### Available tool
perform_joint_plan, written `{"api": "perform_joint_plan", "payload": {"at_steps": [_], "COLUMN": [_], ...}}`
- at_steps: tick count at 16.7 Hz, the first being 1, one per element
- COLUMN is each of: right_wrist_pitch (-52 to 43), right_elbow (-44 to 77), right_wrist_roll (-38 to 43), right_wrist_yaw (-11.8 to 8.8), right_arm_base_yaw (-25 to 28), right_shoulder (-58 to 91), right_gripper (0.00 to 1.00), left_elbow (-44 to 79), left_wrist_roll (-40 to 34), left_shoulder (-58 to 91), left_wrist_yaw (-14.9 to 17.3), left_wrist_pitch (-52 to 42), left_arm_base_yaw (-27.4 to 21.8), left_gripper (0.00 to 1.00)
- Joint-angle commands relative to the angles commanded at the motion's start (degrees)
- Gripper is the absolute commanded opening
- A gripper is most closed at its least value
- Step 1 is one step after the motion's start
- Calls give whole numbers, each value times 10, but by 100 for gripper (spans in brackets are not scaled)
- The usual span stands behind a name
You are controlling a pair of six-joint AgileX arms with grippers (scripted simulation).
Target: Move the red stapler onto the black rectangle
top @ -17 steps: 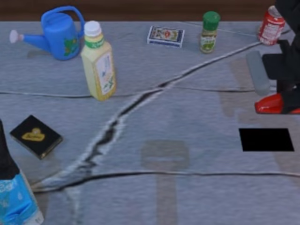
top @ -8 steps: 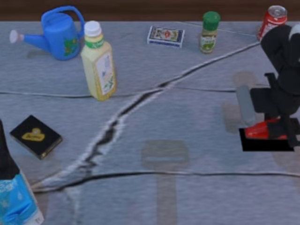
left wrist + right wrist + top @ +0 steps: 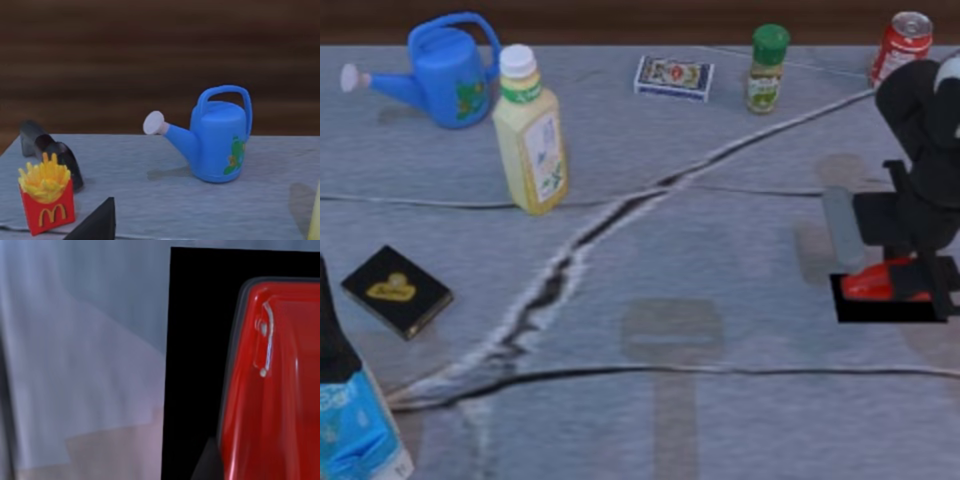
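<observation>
At the lower left of the top view the left arm (image 3: 335, 340) sits parked. At the right edge, the black rectangle (image 3: 880, 312) lies on the grey table (image 3: 720, 250). The red stapler (image 3: 885, 281) is over the rectangle's upper part, its long axis running left-right, rounded end pointing left. The right tool (image 3: 920, 280) is above the stapler; whether it grips the stapler cannot be told. Farther back, at upper right, stands a red can (image 3: 898, 42).
</observation>
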Motion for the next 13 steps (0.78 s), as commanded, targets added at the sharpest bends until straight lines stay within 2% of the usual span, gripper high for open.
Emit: {"api": "perform_joint_plan", "payload": {"at_steps": [10,13], "right_wrist_pitch": [0,0], "right_elbow": [0,0], "right_wrist_roll": [0,0], "right_wrist_yaw": [0,0], "right_arm_base_yaw": [0,0], "right_shoulder": [0,0], "right_gripper": [98,100], "left_elbow": [0,0], "left_wrist_roll": [0,0], "left_shoulder": [0,0], "left_wrist_yaw": [0,0], "left_wrist_pitch": [0,0], "left_arm_base_yaw": [0,0], "left_gripper": [100,100]}}
